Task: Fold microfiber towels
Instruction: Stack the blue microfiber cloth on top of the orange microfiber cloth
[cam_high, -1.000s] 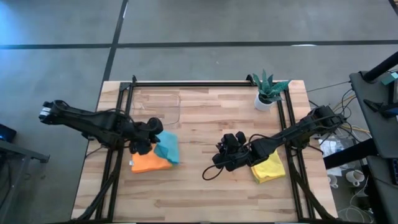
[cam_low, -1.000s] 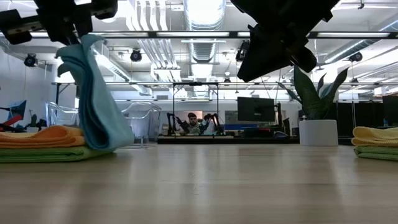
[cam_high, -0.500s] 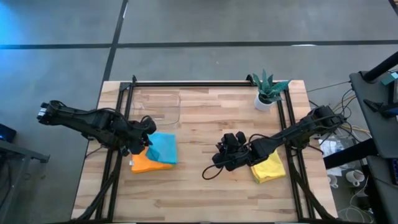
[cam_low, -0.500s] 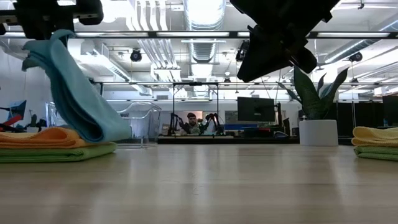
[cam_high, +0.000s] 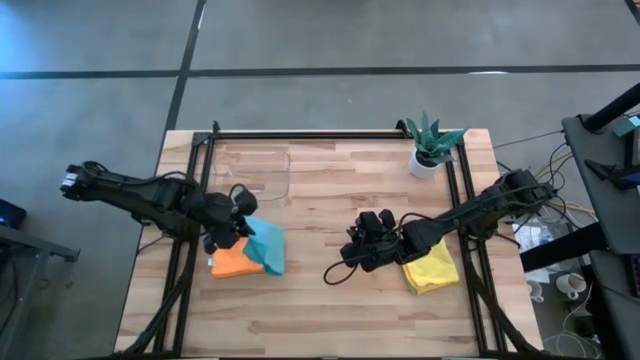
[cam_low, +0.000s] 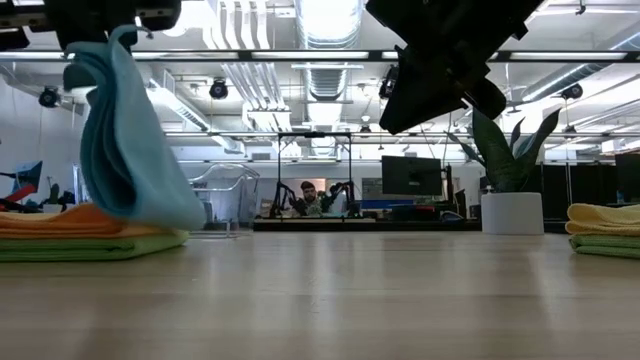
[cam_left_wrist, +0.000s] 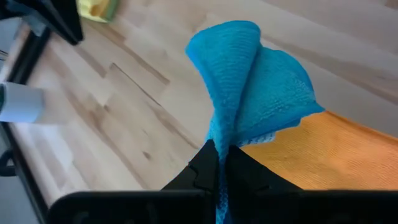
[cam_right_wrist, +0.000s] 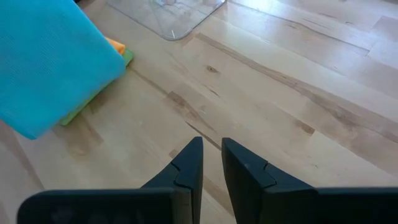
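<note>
At the table's left, my left gripper (cam_high: 232, 232) is shut on a teal towel (cam_high: 265, 246), which hangs over a stack of an orange towel (cam_high: 232, 264) on a lime green one (cam_low: 90, 246). My right gripper (cam_high: 350, 258) hovers right of the table's middle, its fingers (cam_right_wrist: 211, 155) a narrow gap apart with nothing between them. To its right, near the right edge, a folded yellow towel (cam_high: 432, 270) lies on another green one (cam_low: 605, 246). My left gripper pinches a bunched upper part of the teal towel (cam_left_wrist: 219, 138) between its two fingers, several layers gathered together. The fingers slant down from the table's left side. The towel hangs slack below them, and its lower end (cam_low: 168, 214) hangs free at the stack's right side.
A clear plastic tray (cam_high: 255, 170) stands behind the left stack. A small potted plant (cam_high: 430, 146) stands at the far right corner. Bare wood (cam_high: 320, 200) lies between the two stacks. Dark frame rails (cam_high: 188, 200) run along both table sides.
My left gripper has swung toward the table's left edge and back again, rolling its wrist. The teal towel's top has followed, slanting out and then hanging steeper, while its lower end has swung free at the stack's right side.
</note>
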